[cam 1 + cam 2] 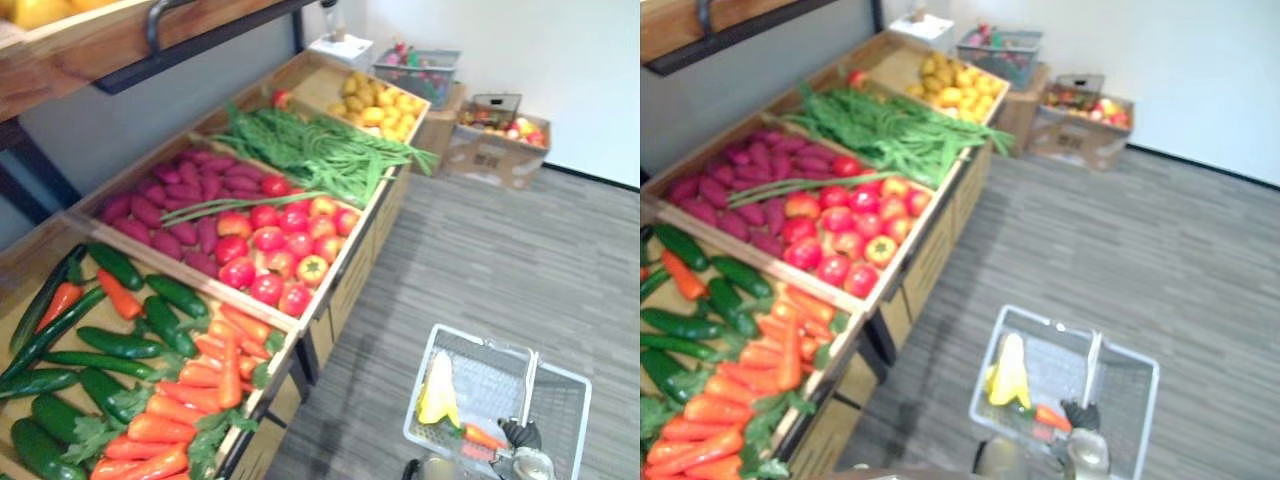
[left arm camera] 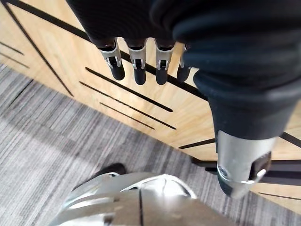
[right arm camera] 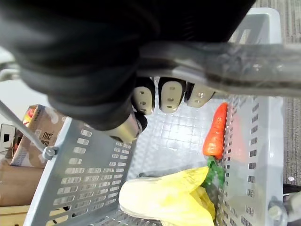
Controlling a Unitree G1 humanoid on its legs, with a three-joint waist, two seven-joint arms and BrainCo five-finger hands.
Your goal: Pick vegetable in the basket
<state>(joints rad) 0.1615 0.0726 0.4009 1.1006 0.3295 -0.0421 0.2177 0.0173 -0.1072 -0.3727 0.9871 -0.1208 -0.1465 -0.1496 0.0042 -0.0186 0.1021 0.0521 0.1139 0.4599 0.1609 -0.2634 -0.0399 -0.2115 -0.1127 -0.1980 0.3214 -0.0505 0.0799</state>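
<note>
With a carrot [image 3: 215,132] lying in the basket [image 3: 89,174], the right hand [image 3: 169,96] is gripping its handle [image 3: 221,52] and the left hand [image 2: 136,66] is hanging open beside the stand [image 2: 155,120], so it is probably pausing between picks and should reach up for another vegetable.

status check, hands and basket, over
Right hand shut on metal handle of grey plastic basket. Left hand open, empty, by light wooden stand. Orange carrot, yellow vegetable in basket.
</note>
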